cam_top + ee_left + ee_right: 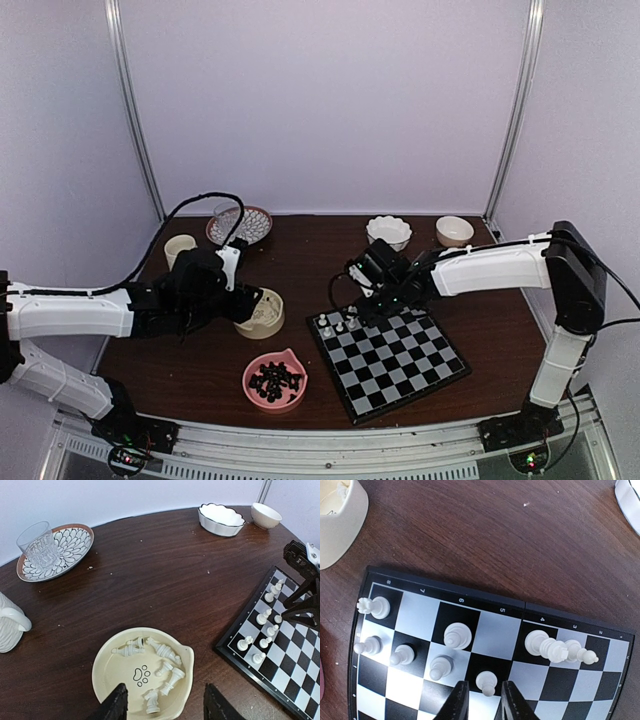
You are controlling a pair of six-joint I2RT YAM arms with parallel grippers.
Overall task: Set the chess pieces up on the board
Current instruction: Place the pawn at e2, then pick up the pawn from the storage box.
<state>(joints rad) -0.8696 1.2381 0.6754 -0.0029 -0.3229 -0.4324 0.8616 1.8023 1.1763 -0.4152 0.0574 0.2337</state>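
The board (392, 360) sits skewed, one corner towards the arms' bases. Its border reads 8 down to 2 along the edge where cream-white chess pieces (457, 636) stand upright, and over that edge the right gripper (486, 690) hangs with its fingers a narrow gap apart, either side of an upright pawn (486, 680). Left of the board, the left gripper (165, 695) is spread wide and empty above a cream dish (186, 652) where more chessmen lie on their sides, pointing every which way.

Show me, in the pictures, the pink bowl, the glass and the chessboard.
pink bowl (248, 380): top view, left rim.
glass (39, 545): left wrist view, side wall.
chessboard (395, 365): top view, bare middle square.
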